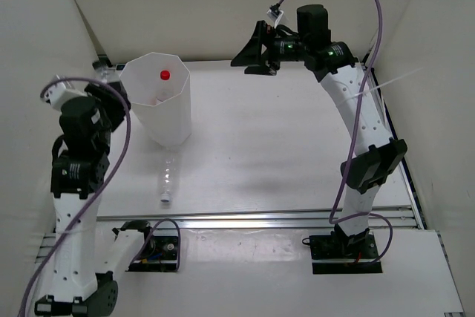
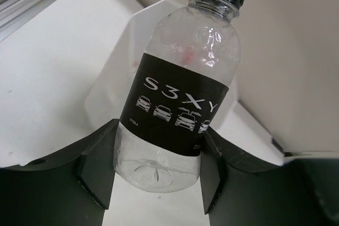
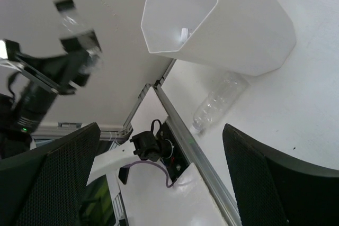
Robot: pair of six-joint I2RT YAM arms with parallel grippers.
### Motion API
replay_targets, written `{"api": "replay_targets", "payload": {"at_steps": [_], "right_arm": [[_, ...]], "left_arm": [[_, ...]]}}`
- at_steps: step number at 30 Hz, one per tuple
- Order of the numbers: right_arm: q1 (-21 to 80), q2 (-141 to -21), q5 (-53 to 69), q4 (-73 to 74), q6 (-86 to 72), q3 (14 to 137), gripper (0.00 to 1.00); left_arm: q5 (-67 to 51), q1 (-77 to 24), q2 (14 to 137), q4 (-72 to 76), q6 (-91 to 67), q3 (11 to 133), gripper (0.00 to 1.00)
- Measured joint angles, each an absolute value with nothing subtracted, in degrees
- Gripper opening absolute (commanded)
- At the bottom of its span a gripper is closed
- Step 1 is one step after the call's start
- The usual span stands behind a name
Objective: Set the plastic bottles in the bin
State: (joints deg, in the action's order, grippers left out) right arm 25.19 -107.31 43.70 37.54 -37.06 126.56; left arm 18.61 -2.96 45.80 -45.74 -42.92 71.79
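Left gripper (image 2: 159, 170) clamps the black-capped bottle (image 2: 183, 99) near its base (cap pointing outward), seemingly just beside the bin (image 1: 174, 120), rim to its right. Right gripper (image 3: 160, 130) gapes wide, empty, well apart from both.

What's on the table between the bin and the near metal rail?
A clear unlabelled bottle lying on its side, seen in the top view between bin and rail.
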Motion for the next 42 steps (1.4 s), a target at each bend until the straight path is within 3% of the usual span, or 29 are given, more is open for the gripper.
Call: {"api": "replay_targets", "payload": {"at_steps": [7,11,13,14,22,28,33,42], "right_arm": [[25.63,-108.47,46.65,37.54,-37.15,126.58,1.0],[25.69,-109.67,48.21,37.47,-37.19,126.61,1.0],[25.74,-110.0,48.49,37.47,-37.23,126.61,1.0],[25.74,-110.08,48.64,37.5,-37.26,126.61,1.0],[25.69,-110.04,49.8,37.23,-37.12,124.9,1.0],[25.63,-110.04,49.91,37.21,-37.08,124.05,1.0],[25.63,-110.04,50.33,37.21,-37.08,123.96,1.0],[25.63,-110.04,50.78,37.19,-37.1,123.96,1.0]], "left_arm": [[13.08,-2.87,66.02,-41.01,-42.22,89.95,0.25],[8.16,-2.92,76.31,-40.56,-41.98,93.38,0.42],[6.02,-3.01,79.02,-41.06,-41.67,93.51,0.59],[4.97,-3.03,79.75,-41.56,-41.39,93.51,1.0],[4.89,-3.18,70.74,-40.97,-37.87,91.94,1.0],[5.56,-3.2,50.11,-39.86,-33.67,72.16,1.0],[5.26,-3.51,41.01,-39.99,-31.57,57.67,1.0],[9.96,-3.6,45.78,-41.12,-26.35,45.98,1.0]]}}
